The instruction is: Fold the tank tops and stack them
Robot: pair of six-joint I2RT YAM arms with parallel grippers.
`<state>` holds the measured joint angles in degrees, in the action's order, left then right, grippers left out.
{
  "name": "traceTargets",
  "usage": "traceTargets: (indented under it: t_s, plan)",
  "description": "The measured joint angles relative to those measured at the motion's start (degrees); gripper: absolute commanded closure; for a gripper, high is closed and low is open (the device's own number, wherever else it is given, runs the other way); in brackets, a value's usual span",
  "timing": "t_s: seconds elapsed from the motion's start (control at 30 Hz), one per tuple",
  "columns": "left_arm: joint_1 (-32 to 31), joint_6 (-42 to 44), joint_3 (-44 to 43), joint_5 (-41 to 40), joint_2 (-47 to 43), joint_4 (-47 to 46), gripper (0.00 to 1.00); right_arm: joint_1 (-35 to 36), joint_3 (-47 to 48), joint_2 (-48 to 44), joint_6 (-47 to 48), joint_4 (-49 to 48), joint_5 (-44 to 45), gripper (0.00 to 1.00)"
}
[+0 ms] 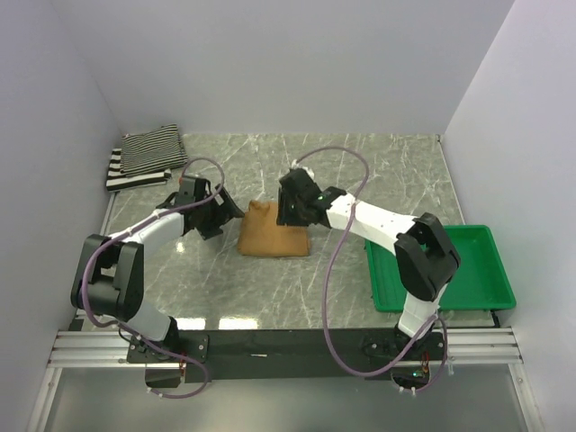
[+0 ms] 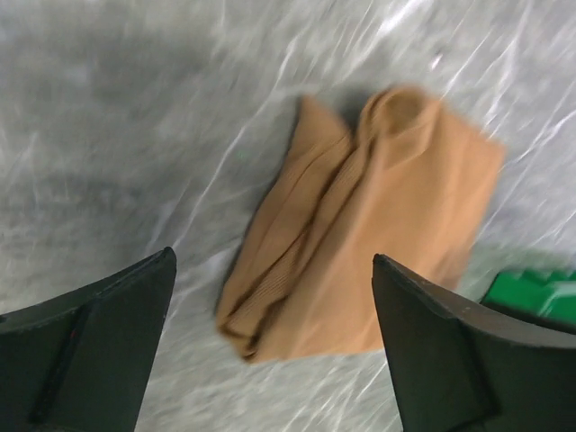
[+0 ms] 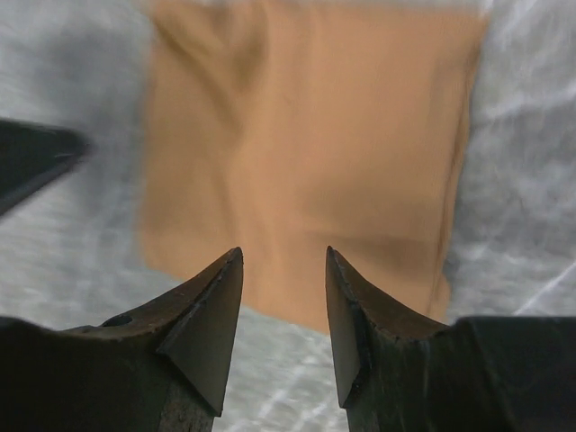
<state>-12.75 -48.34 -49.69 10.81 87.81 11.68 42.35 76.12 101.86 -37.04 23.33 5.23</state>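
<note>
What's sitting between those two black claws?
A folded tan-brown cloth tank top lies between the left gripper and the right gripper, clearest in the top view.

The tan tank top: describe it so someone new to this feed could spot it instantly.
On the grey marbled table, look near the middle, between the left claw and the right claw. The tan tank top lies there, folded into a rough square. It is the only plain brown cloth; the stacked tops in the far-left corner are striped.
</note>
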Motion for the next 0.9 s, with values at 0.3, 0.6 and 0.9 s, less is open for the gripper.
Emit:
traceTargets:
  t_s: [0.3, 0.6, 0.9]
  plan:
    - [-0.6, 5.5, 1.9, 8.0, 2.7, -1.5, 0.04, -1.7, -6.6, 6.6, -0.4, -3.9, -0.9, 0.53]
    - [-1.3, 8.4, -0.9, 11.2, 8.1, -1.6, 0.13, -4.5, -9.1, 6.5, -0.8, -10.4, -5.6, 0.54]
    - [-4.5, 8.0, -5.0, 8.3, 12.6, -2.6, 0.34, -7.4, -9.8, 6.6, -0.4, -13.1, -10.4, 0.55]
